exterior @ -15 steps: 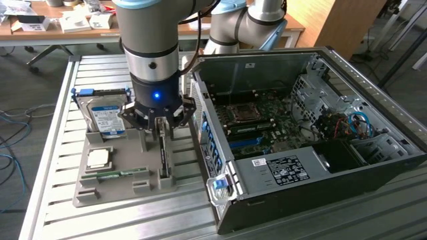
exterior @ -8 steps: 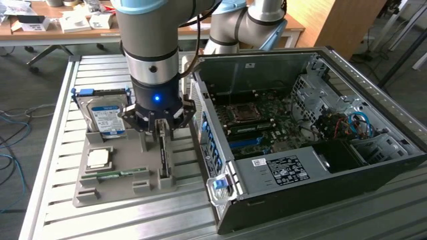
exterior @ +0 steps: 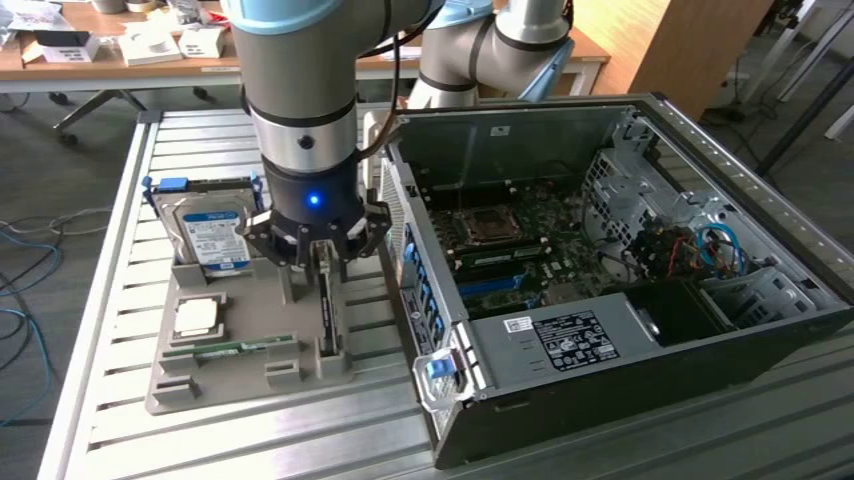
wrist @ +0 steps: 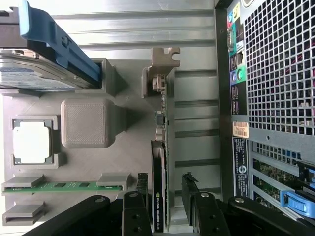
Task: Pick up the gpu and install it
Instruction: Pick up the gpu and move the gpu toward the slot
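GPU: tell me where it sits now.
The GPU stands on edge in the gray holder, on the exterior view's left of the computer case, straddled by the open pincer.

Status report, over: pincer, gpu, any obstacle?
Pincer open, astride gpu. Gpu on edge in grey holder, not gripped. Hard drive stands apart, nothing blocking.

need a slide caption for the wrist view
Open claw straddles the gpu standing edge-on in the grey tray beside the computer case.
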You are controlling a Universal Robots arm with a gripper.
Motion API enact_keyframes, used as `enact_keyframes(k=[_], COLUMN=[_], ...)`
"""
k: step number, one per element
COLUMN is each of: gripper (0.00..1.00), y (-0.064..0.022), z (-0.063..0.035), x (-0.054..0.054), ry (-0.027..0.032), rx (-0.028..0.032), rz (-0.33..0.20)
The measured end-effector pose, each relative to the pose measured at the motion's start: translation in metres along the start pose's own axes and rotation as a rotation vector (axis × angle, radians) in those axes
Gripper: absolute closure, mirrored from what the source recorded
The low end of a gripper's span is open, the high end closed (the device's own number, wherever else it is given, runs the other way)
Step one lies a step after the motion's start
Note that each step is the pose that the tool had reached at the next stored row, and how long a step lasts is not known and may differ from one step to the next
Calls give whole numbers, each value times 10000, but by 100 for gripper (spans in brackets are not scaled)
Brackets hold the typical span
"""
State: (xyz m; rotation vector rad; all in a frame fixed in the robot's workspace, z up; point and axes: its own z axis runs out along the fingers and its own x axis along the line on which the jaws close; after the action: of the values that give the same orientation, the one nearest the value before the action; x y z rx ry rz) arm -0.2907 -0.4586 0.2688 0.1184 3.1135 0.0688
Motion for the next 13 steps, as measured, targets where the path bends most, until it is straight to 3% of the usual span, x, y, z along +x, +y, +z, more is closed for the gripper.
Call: enact_keyframes(k=[13], gripper=[58], y=[-3], z=[67], x=[4], ry=[1], rx=[0], rz=[2])
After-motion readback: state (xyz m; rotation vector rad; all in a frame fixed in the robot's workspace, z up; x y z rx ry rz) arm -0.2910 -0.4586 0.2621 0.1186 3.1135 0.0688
